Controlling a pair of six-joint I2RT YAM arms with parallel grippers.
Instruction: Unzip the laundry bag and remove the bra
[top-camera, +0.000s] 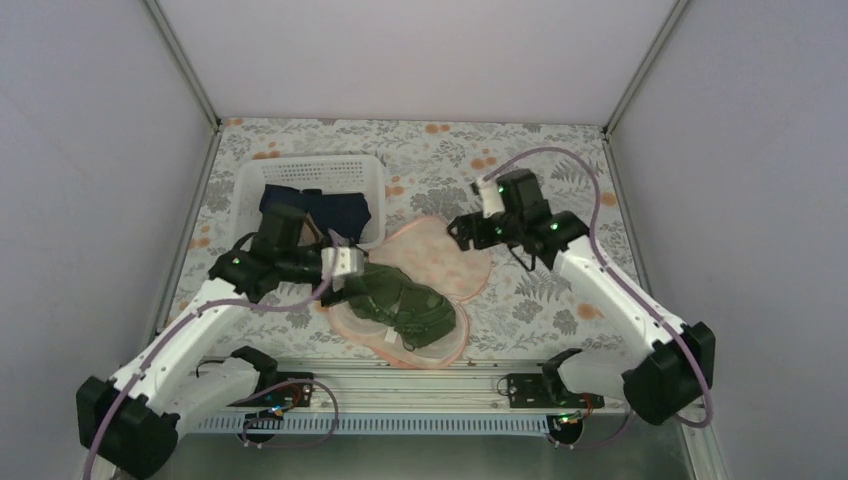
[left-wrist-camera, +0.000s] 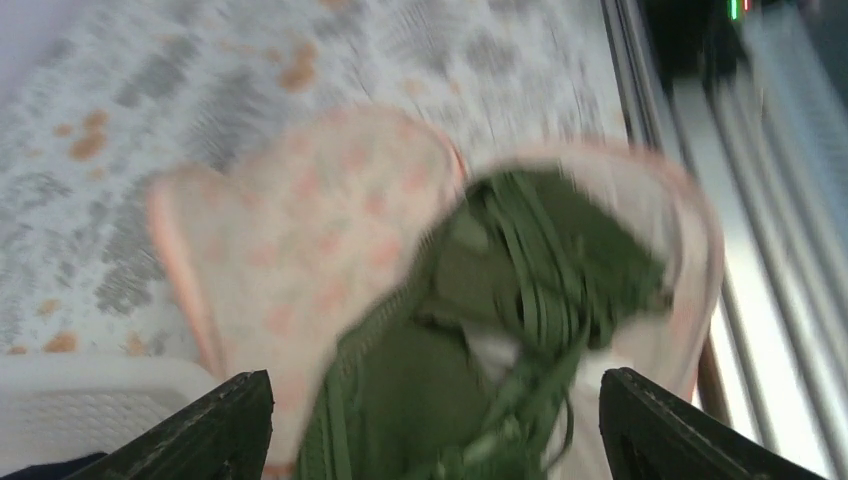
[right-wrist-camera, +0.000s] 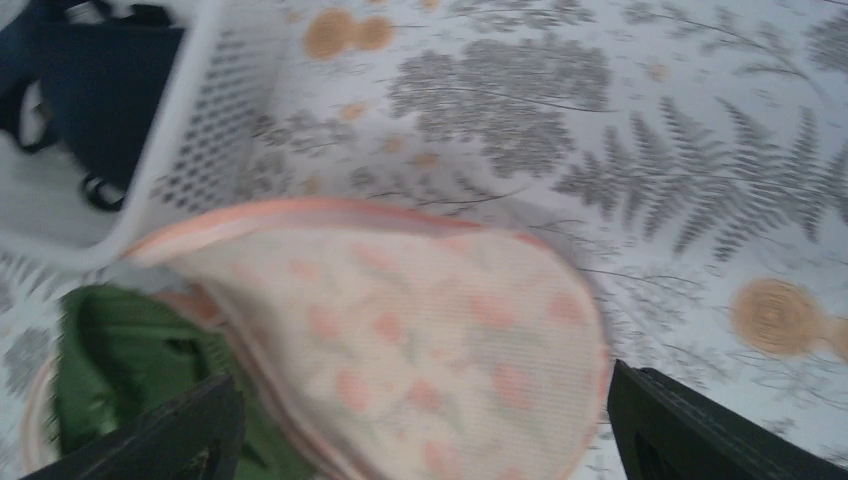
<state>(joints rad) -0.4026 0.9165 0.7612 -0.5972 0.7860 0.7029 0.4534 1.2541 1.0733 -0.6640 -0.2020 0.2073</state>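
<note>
The laundry bag (top-camera: 445, 262) lies open in the middle of the table, a peach-pink pouch with orange print and pink edging. Its upper flap (left-wrist-camera: 310, 230) is folded back towards the far side. The olive-green bra (top-camera: 405, 302) rests in the near half of the bag, cups and straps bunched together. My left gripper (top-camera: 362, 282) hovers open over the bra's left end, and the bra (left-wrist-camera: 470, 340) shows between its two fingers (left-wrist-camera: 215, 430). My right gripper (top-camera: 462, 233) stands open above the bag's far right lobe (right-wrist-camera: 420, 320), with nothing in it. The bra's edge (right-wrist-camera: 120, 360) shows at lower left there.
A white slotted basket (top-camera: 250, 185) stands at the back left, just behind the left arm, with navy-blue cloth (top-camera: 335, 210) in it. Metal rails (top-camera: 420, 385) run along the near edge. White walls close in the table on both sides and at the back.
</note>
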